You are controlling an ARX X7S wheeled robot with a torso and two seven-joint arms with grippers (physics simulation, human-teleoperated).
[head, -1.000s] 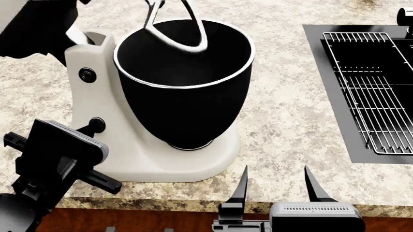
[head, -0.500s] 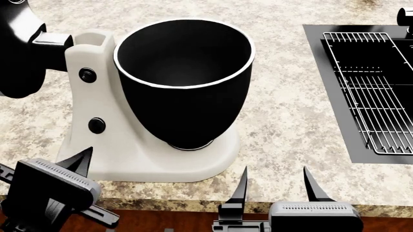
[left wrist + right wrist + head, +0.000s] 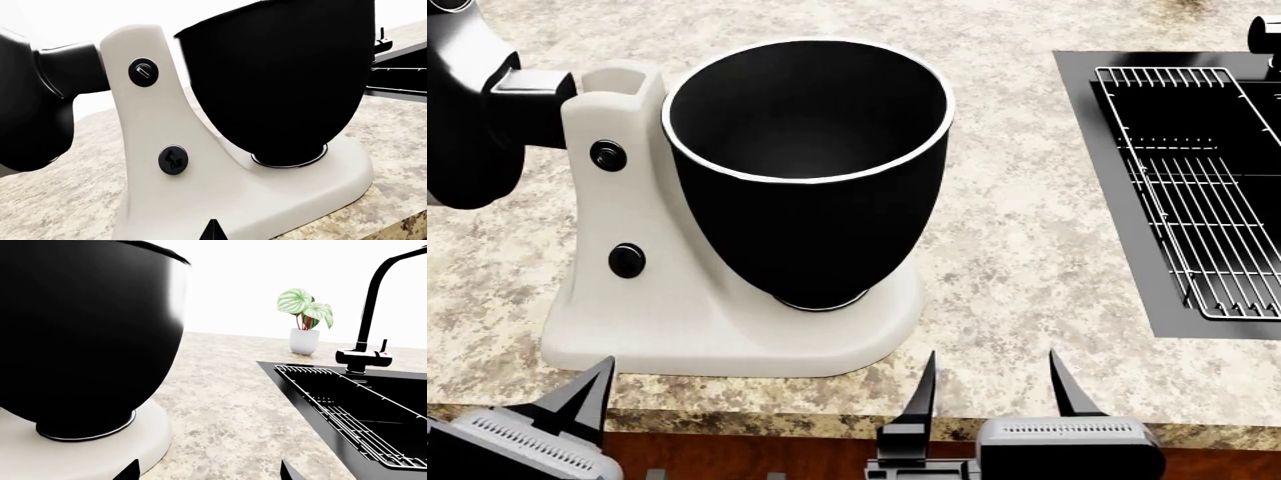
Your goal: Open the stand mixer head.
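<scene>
The stand mixer head (image 3: 467, 105) is seen tilted back behind the white column (image 3: 614, 190), at the far left of the head view, with only its glossy black underside shown; it is joined to the column's top by a dark neck. In the left wrist view the same head (image 3: 30, 115) is seen as a large black mass hanging beyond the column, clear of the bowl. The black silver-rimmed bowl (image 3: 807, 170) is left uncovered on the white base, its inside open to view. Two black knobs (image 3: 607, 155) are set one above the other on the column's side. The mixer is carried by a speckled stone worktop (image 3: 1014, 250), with a black sink (image 3: 1081, 120) and its wire rack (image 3: 1194, 180) at the right. A black tap (image 3: 370, 315) and a potted plant (image 3: 305, 322) are shown in the right wrist view.

The left gripper (image 3: 581, 400) is held low at the worktop's near edge, apart from the mixer; both fingertips are shown, closed together. The right gripper (image 3: 994, 385) is held at the same edge with its jaws spread and nothing between them.
</scene>
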